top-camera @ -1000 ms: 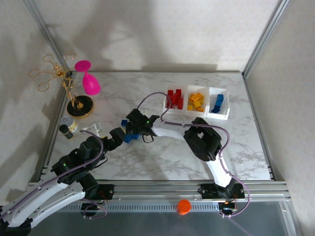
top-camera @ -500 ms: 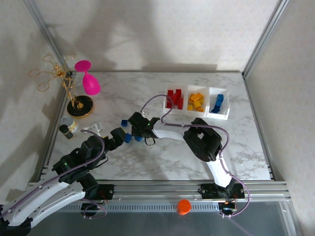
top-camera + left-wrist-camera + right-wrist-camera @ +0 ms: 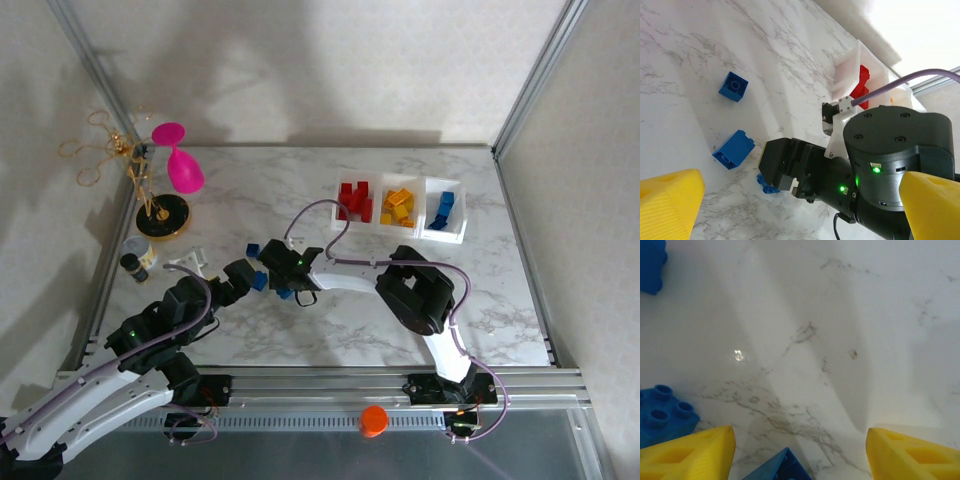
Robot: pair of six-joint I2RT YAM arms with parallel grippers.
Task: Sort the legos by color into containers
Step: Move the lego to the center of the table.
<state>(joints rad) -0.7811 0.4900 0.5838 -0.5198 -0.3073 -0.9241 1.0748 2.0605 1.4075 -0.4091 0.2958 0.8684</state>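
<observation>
Sort status: mostly done. The containers (image 3: 380, 200) sit at the far right of the marble table (image 3: 330, 330). The left bin holds red legos (image 3: 353, 200), the middle bin yellow legos (image 3: 398, 208) and the right bin blue legos (image 3: 444, 208). From above I can make out no colour mixing. Three blue bricks lie loose on the table, left of the tray and nearer than it; every loose brick I can find is blue. Right gripper (image 3: 800, 430): low over the table, jaws partly spread, straddling the near brick (image 3: 777, 467). That brick sits close by one finger, with bare marble between it and the other, so it is not pinched as far as the wrist view shows. The middle brick (image 3: 734, 149) lies just beside the right gripper, untouched. The far brick (image 3: 733, 86) lies alone, apart from both arms. Left gripper (image 3: 240, 273): just left of the loose bricks, jaws spread wide, fingers (image 3: 670, 200) empty. Judgement: the step in hand is the pick of the near brick. Remaining work is three carries rightward and far to the blue bin. Red and yellow look finished.
</observation>
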